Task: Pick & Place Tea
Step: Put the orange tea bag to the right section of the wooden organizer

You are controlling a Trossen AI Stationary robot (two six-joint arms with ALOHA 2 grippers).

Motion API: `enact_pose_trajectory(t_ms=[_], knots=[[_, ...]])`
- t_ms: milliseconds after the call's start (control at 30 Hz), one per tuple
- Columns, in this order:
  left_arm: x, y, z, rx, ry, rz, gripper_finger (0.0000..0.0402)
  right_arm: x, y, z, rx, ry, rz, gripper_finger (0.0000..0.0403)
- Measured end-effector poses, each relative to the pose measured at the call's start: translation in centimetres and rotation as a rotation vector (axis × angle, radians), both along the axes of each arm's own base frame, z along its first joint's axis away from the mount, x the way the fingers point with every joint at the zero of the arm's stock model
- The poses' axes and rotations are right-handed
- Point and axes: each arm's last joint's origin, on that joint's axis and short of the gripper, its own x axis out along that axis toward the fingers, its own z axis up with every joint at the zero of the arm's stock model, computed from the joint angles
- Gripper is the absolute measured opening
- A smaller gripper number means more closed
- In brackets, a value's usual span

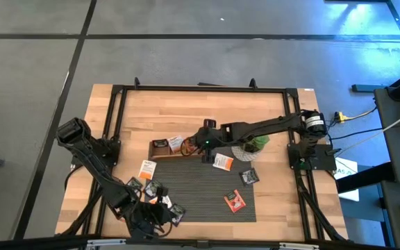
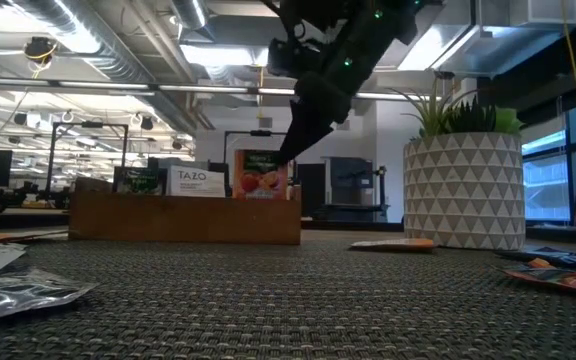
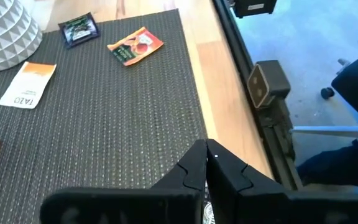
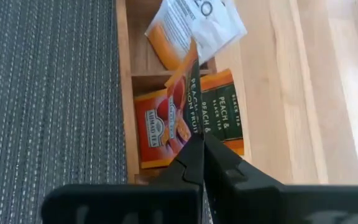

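Orange-red sachet (image 4: 188, 93) held edge-up, pinched in the right gripper (image 4: 199, 144) over the tray's end compartment; orange-red sachets (image 4: 157, 127) lie flat inside it; white-orange sachets (image 4: 194, 25) in the middle compartment; loose on the mat: white-orange sachet (image 1: 222, 162), dark sachet (image 1: 249, 177), orange-red sachet (image 1: 235, 201); more by the left arm (image 1: 146, 168).

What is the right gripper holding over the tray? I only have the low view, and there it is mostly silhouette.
Observer: The right wrist view shows the right gripper shut on an orange-red sachet, pinched by its edge.
Operator: Which compartment is below it?
Observer: One holding other orange-red sachets; the white-and-orange sachets lie in the neighbouring compartment of the tray.
Operator: And the left arm?
Observer: The left gripper is shut and empty, over the mat near its edge.
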Motion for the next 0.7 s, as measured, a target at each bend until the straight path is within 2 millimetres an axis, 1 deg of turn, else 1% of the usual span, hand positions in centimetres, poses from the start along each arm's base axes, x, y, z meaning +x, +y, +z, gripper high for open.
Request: enact_pose_trajectory(t_ms=[367,533,700], knots=[[0.5,0.4,0.0,-0.024,-0.003,0.036,0.0010,-0.1,-0.2,-0.5,0.020,0.025,-0.024,0.0006],[0.5,0.4,0.0,-0.027,-0.006,0.036,0.0006,0.1,-0.1,-1.3,0.037,0.039,-0.016,0.0006],[0.5,0.3,0.1,-0.039,-0.013,0.032,0.0010,0.4,0.0,-1.8,0.069,0.038,-0.017,0.0006]])
